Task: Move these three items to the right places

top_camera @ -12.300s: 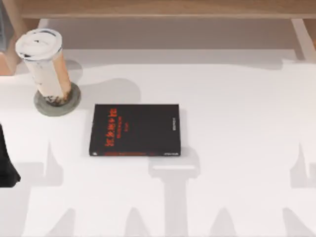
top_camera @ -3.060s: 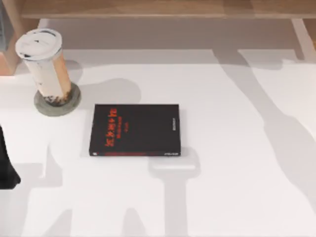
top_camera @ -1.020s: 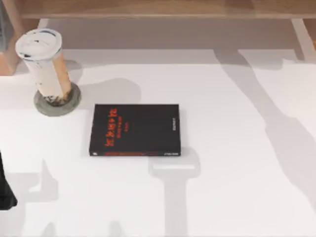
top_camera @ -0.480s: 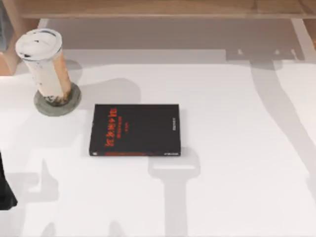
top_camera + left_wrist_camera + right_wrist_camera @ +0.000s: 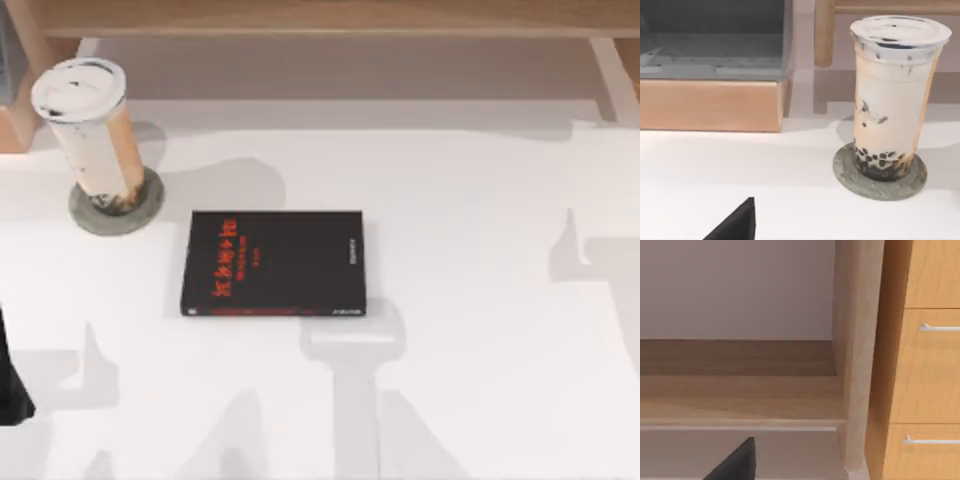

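Left arm: a dark part of it [image 5: 12, 375] is seen at the near left edge of the counter [image 5: 480, 300], apart from every object; whether its claw is wide or narrow cannot be told.

Right arm: its wrist view is turned toward wooden drawer fronts [image 5: 927, 365] with metal handles; the state of its claw cannot be told.

Black book [image 5: 273, 262]: laid flat left of the counter's centre, red lettering on the cover, spine toward the near edge. It is judged stiff, moderately heavy and low-lying, so that a hold would have to be taken across a free edge, the flat cover offering nothing to pinch. As a resting place for another book it is judged firm and level.

Coaster [image 5: 116, 205]: a flat round grey disc near the far left corner of the counter, just beyond the black book's far left corner and apart from it.

Drink cup [image 5: 93, 130]: set upright on the coaster, white lid on top, dark pearls visible at the base in the left wrist view [image 5: 892, 95]. It is judged already placed. Its wall is judged thin, smooth and easily crushed, and its height makes it liable to tip; a hold at mid-body below the lid, with light pressure, is judged safest.

Wooden box [image 5: 712, 102]: beside the cup, beyond the far left corner.
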Controlling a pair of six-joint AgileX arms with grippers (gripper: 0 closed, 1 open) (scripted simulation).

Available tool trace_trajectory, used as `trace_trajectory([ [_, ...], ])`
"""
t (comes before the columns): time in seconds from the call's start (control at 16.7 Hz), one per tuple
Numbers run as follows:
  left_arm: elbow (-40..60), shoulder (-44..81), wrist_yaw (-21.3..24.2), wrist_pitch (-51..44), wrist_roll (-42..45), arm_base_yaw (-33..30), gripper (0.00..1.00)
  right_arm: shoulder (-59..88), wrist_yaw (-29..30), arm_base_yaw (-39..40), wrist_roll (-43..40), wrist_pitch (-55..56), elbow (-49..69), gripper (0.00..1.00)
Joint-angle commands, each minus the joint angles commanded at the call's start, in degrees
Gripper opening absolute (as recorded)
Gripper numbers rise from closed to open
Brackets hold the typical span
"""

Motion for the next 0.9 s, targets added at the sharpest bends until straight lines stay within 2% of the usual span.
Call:
trace_trajectory([
  [0.24, 0.0, 0.0, 0.0, 0.0, 0.0, 0.0, 1.0, -20.18, -3.91, -3.68, -0.23, 0.21, -19.2, 1.0],
  [0.42, 0.0, 0.0, 0.0, 0.0, 0.0, 0.0, 1.0, -29.57, -6.03, -5.67, -0.43, 0.62, -28.38, 1.0],
  [0.84, 0.0, 0.0, 0.0, 0.0, 0.0, 0.0, 1.0, -33.43, -7.0, -6.6, -0.55, 0.9, -32.17, 1.0],
  [0.9, 1.02, 8.87, -0.01, 0.15, 0.0, 0.89, 1.0, -33.43, -7.0, -6.6, -0.55, 0.9, -32.17, 1.0],
])
